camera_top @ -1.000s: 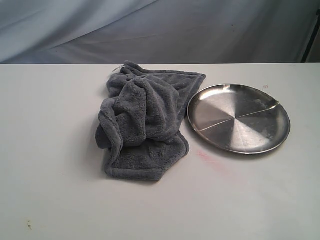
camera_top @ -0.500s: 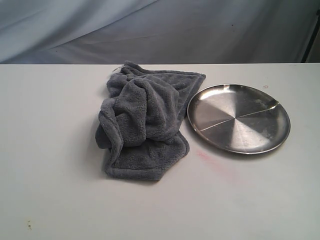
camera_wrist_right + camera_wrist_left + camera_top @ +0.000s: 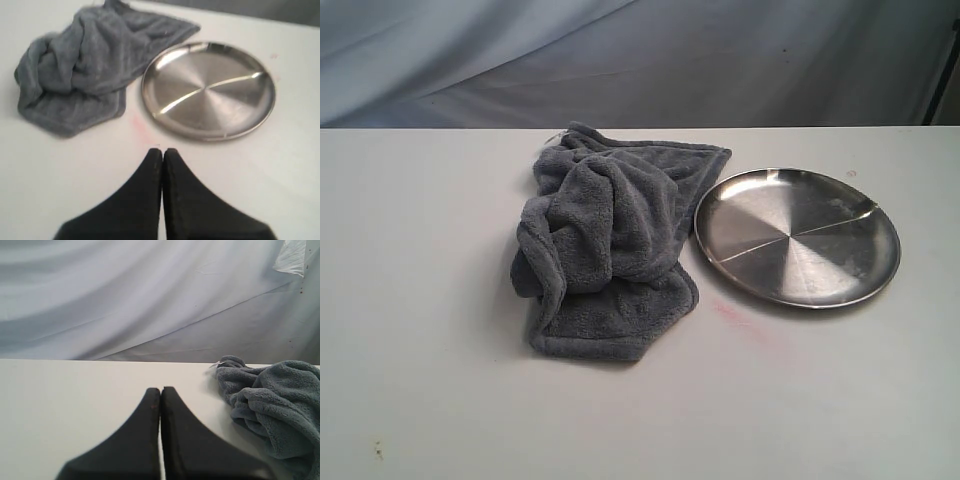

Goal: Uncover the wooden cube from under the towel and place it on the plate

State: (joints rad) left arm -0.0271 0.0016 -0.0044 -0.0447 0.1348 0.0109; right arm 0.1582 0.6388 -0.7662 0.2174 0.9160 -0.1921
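Observation:
A dark grey plush towel [image 3: 608, 240] lies bunched in thick folds on the white table, and it also shows in the wrist views as the towel [image 3: 270, 400] and the towel [image 3: 85, 65]. Right beside it sits the round steel plate [image 3: 798, 236], bare, seen too as the plate [image 3: 209, 89]. The wooden cube is hidden. My left gripper [image 3: 161, 389] is shut with nothing in it, some way off from the towel. My right gripper [image 3: 162, 150] is shut and empty, short of the plate's near rim. Neither gripper appears in the exterior view.
The white table [image 3: 420, 330] stretches wide around both objects. A faint pink smear [image 3: 732, 312] marks it near the plate. A grey-blue cloth backdrop [image 3: 640, 60] hangs behind the table's far edge.

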